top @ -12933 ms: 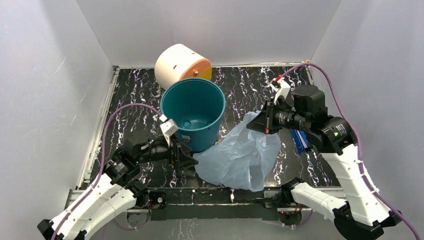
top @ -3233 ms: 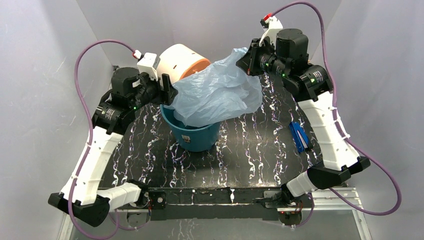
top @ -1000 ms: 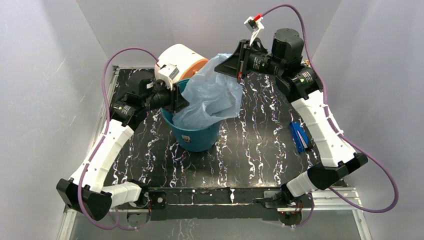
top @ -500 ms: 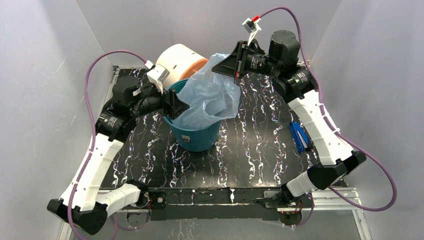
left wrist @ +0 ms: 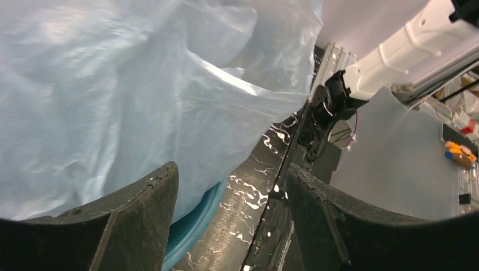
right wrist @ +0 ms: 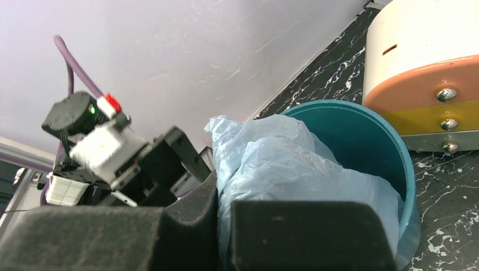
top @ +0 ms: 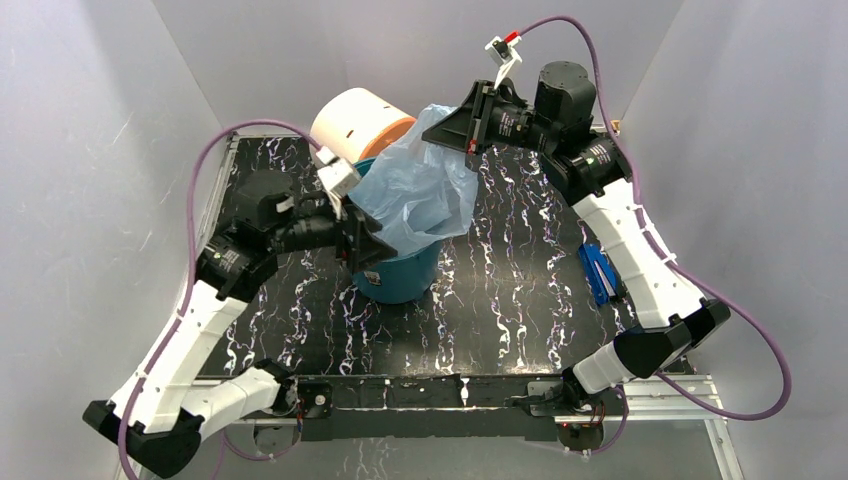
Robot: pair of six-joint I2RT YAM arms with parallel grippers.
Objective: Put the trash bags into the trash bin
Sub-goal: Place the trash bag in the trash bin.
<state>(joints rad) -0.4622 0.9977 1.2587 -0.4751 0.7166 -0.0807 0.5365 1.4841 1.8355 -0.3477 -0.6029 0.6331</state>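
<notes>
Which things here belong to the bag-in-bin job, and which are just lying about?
Job: plastic bag, partly in the bin; bin; right gripper, shut on the bag; left gripper, open beside the bin.
Lying about: cream and orange drum behind the bin; small blue flat object at the right.

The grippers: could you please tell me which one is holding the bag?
The right gripper, shut on the pale blue bag; the left gripper stands open.
</notes>
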